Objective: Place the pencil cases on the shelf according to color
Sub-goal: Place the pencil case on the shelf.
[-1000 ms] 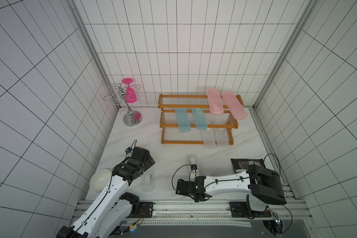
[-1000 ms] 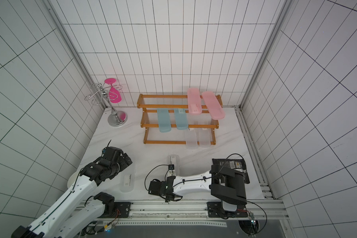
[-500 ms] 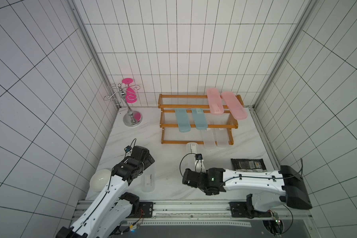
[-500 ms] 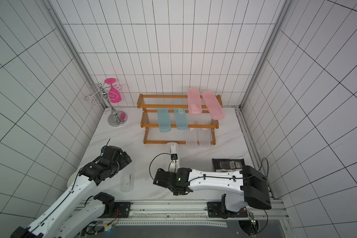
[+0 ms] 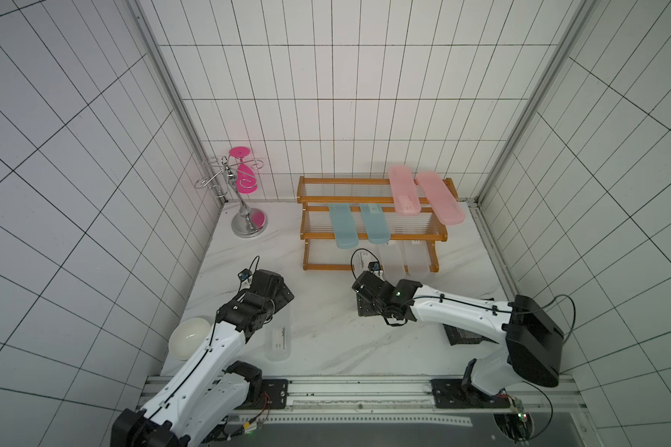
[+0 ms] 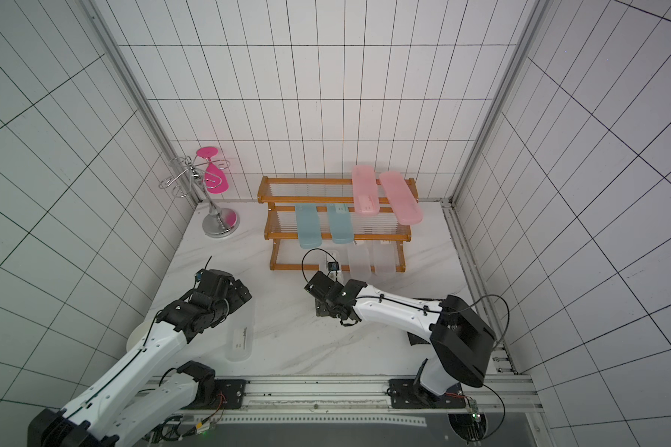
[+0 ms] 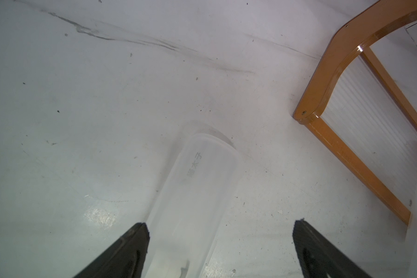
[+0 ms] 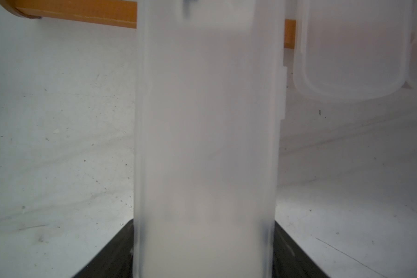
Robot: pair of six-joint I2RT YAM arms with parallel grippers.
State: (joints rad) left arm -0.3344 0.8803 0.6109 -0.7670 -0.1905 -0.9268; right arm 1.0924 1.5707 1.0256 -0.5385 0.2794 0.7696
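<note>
Eight cases in all: two pink, two teal, four clear. The shelf (image 5: 326, 266) stands at 12 o'clock on the surface (image 5: 326, 348), against the back wall.

Both pink cases (image 5: 403, 191) (image 5: 440, 197) lie side by side on the top tier at its 3 o'clock end, with their near ends hanging over the front rail. Both teal cases (image 5: 341, 226) (image 5: 374, 224) lie on the middle tier, toward 9 o'clock. Two clear cases (image 5: 390, 257) (image 5: 415, 259) lie on the bottom tier, toward 3 o'clock.

The third clear case (image 8: 207, 144) is clenched in the right claw (image 8: 204, 240), one finger on each long side. It points to 12 o'clock, its far end at the bottom tier's front rail, just at 9 o'clock of the two clear cases there.

The fourth clear case (image 5: 277, 336) lies flat on the surface at 7 o'clock. The left claw (image 7: 220, 227) hangs over its far end, released, with the fingers wide apart and the case between them, close to one finger.

One chrome stand (image 5: 245, 209) with pink glass stands at 11 o'clock. One white bowl (image 5: 188, 338) sits at 8 o'clock, beside the left arm. One black packet (image 5: 463, 334) lies at 4 o'clock, partly under the right arm.
</note>
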